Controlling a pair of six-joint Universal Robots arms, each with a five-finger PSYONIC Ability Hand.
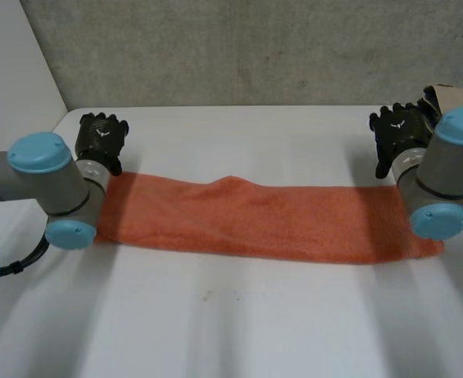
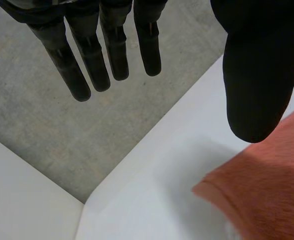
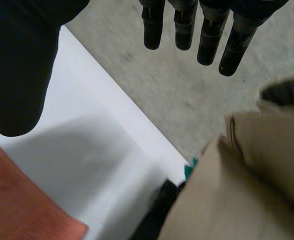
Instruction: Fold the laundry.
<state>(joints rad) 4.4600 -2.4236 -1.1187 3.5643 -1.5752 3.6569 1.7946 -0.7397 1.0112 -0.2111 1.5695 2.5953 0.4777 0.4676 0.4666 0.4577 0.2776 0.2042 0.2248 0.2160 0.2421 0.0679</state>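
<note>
The fingers point(image 2: 87, 70) of the left hand point(image 1: 101, 138) are straight and slightly spread. Its thumb point(image 2: 257, 75) stands well apart from them, and nothing is held between. Under the thumb tip, one far corner of the orange towel point(image 2: 267, 200) lies flat on the white table point(image 2: 152, 165); it is not clear whether the thumb touches it.

The right hand point(image 1: 401, 132) matches this: its fingers point(image 3: 184, 27) are straight and released, with the thumb off to one side and empty. The towel's other far corner lies below that thumb on the table.

In the head view the towel stretches as a long, narrow strip across the table from the left arm point(image 1: 46, 177) to the right arm point(image 1: 448, 169), and each arm covers part of one end. A low wrinkle rises on the far edge near the middle. Each hand sits just beyond the far edge at its own end.

A tan object point(image 3: 247, 190) rests beside the right hand at the table's far corner. A grey concrete wall point(image 1: 255, 47) stands behind the table.
</note>
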